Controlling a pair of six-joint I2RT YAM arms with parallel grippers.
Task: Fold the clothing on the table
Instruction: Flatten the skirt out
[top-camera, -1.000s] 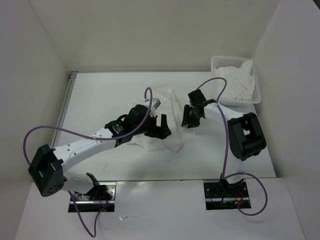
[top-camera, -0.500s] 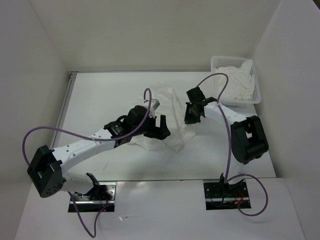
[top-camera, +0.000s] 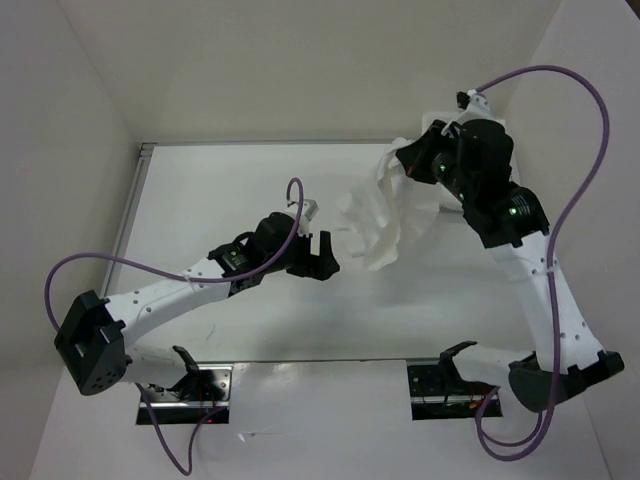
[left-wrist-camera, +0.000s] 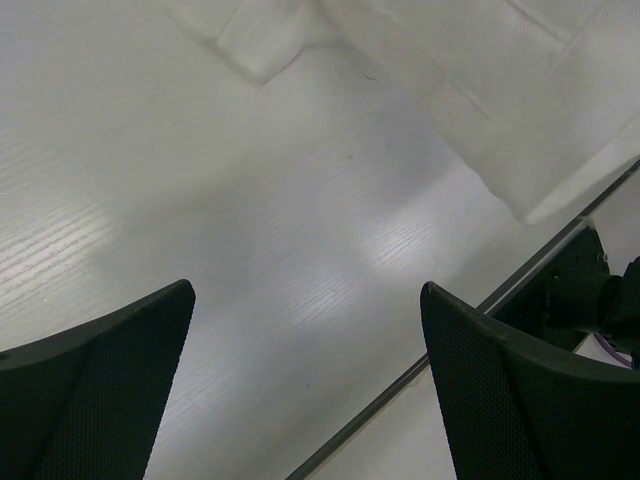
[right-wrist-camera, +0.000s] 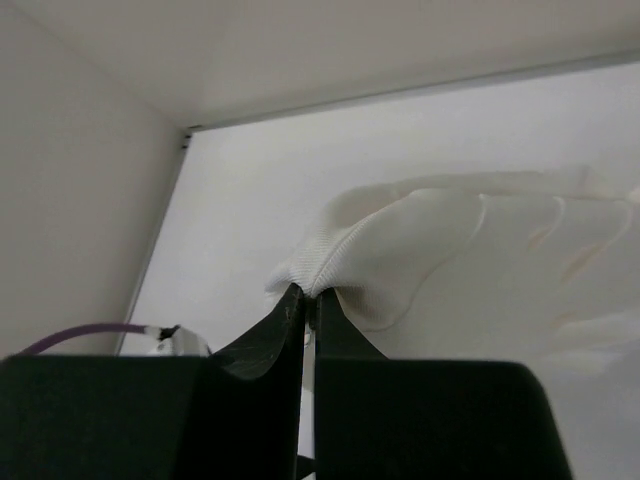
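Observation:
The clothing (top-camera: 392, 212), a thin wrinkled white garment, hangs in folds above the table (top-camera: 200, 200), its lower end near the surface. My right gripper (top-camera: 408, 163) is raised high at the back right and shut on the garment's upper edge. In the right wrist view the right gripper (right-wrist-camera: 311, 297) pinches a ribbed hem of the clothing (right-wrist-camera: 450, 240). My left gripper (top-camera: 328, 256) stands open low over the table, left of the hanging cloth, with nothing in it. The left wrist view shows the left gripper (left-wrist-camera: 307, 290) over bare table, with the clothing (left-wrist-camera: 460, 60) ahead of it.
A corner of the white mesh basket (top-camera: 432, 122) shows behind the right arm at the back right. White walls enclose the table. The metal edge strip (left-wrist-camera: 450, 350) runs past the left gripper. A purple cable (top-camera: 590, 120) loops beside the right arm.
The right gripper shut on the clothing and rose up and back, lifting the garment off the table. The left arm stayed where it was, open.

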